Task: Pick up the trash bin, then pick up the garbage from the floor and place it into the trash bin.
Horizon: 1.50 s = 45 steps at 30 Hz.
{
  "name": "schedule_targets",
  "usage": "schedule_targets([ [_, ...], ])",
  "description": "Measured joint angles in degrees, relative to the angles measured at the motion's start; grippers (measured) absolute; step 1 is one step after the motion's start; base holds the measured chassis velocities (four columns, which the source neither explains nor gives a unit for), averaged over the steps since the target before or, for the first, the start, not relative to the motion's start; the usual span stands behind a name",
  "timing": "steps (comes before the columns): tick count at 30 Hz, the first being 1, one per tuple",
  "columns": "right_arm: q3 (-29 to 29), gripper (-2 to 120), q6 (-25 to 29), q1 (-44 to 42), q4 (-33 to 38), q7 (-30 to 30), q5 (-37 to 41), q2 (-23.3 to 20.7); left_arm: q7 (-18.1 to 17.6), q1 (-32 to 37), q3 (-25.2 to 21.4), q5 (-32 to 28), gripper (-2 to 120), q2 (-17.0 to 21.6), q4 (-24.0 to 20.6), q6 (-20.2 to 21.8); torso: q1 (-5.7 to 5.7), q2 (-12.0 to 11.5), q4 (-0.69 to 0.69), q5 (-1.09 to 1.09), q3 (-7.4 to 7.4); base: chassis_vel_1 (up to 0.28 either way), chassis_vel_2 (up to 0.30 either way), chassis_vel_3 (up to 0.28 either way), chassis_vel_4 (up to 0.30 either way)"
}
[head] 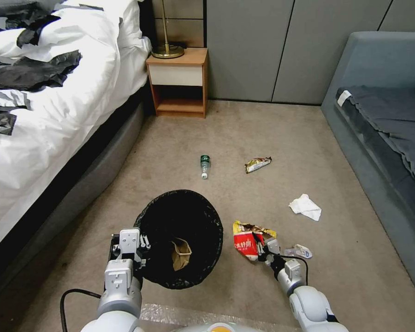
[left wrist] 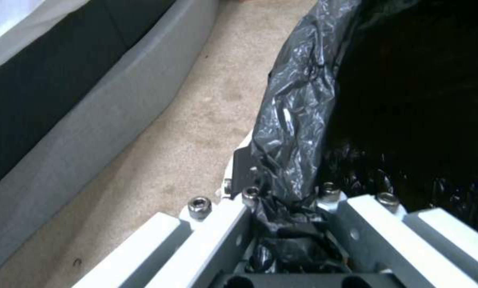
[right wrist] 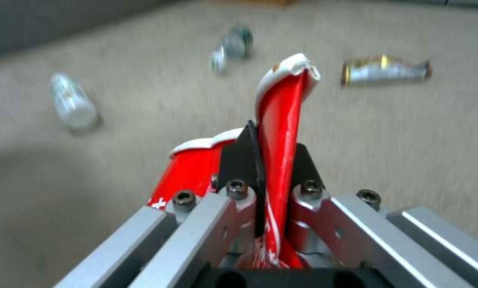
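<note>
Carpeted floor point(head: 272, 133) carries two bottles, two foil wrappers point(head: 257, 163), one tissue point(head: 305, 206). We see the left gripper point(head: 130, 251) clamping the trash bin point(head: 180, 237) rim, arm low; the right gripper point(head: 262, 244) pinches one red wrapper point(head: 244, 242).

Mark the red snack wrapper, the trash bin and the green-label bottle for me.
Red snack wrapper point(right wrist: 281, 116): right wrist view, pinched fold.
Trash bin point(head: 214, 230): head view, bag-covered rim.
Green-label bottle point(head: 204, 162): head view, label band.

Beige carpet point(head: 281, 133) covers the room, meeting grey panelled walls point(head: 272, 46) at the back. A bed point(head: 55, 115) with white bedding and a grey base runs along the left, beside a wooden nightstand point(head: 177, 83) bearing a brass lamp base point(head: 167, 48). A grey-blue sofa point(head: 382, 120) lines the right side
</note>
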Motion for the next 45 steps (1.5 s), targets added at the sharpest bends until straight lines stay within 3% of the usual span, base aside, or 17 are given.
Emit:
schedule_targets([
  [5, 0.62, 0, 0.43, -3.00, 9.23, 0.53, 1.15, -0.11, 0.02, -0.04, 0.29, -0.05, 1, 0.21, 0.00, -0.03, 0.00, 0.00, 0.00, -0.01, 0.00, 0.000, 0.000, 0.000, 0.000],
  [9, 1.95, 0, 2.12, -6.41, 22.44, 0.79, 2.08, -0.05, 0.02, -0.06, 0.32, -0.19, 1, 0.39, 0.00, -0.07, 0.00, 0.01, 0.00, -0.02, 0.00, 0.000, 0.000, 0.000, 0.000],
  [14, 2.29, 0, 4.56, -7.97, 28.94, -1.38, 3.49, 0.19, 0.01, -0.08, 0.38, -0.20, 1, 0.41, 0.00, -0.10, -0.01, 0.01, 0.00, -0.01, 0.00, 0.000, 0.000, 0.000, 0.000],
  [20, 1.72, 0, 10.18, -11.73, 40.85, -13.81, 7.58, 0.08, 0.01, -0.33, 0.50, -0.25, 1, 0.40, 0.17, -0.12, 0.00, 0.01, 0.00, -0.01, 0.00, 0.000, 0.000, 0.000, 0.000],
  [24, -0.03, 0, 11.30, -14.01, 44.41, -17.94, 7.42, -0.17, 0.00, -0.53, 0.53, -0.27, 1, 0.33, 0.29, -0.13, -0.01, 0.01, 0.00, -0.01, 0.00, 0.000, 0.000, 0.000, 0.000],
  [30, -3.53, 0, 12.50, -16.47, 44.11, -18.82, 4.70, -0.68, 0.00, -0.83, 0.63, -0.30, 1, 0.17, 0.52, -0.14, 0.00, 0.01, 0.00, -0.01, 0.00, 0.000, 0.000, 0.000, 0.000],
  [37, -7.73, 0, 14.82, -18.12, 38.15, -18.82, 0.85, -0.58, -0.02, -0.99, 0.85, -0.34, 1, 0.10, 0.67, -0.16, -0.01, 0.01, 0.00, 0.00, 0.00, 0.000, 0.000, 0.000, 0.000],
  [45, -9.47, 0, 12.65, -13.32, 31.02, -16.06, -0.97, 0.70, -0.03, -1.26, 1.99, -0.30, 1, -0.05, 1.09, -0.14, 0.00, 0.01, 0.00, 0.00, 0.00, 0.000, 0.000, 0.000, 0.000],
])
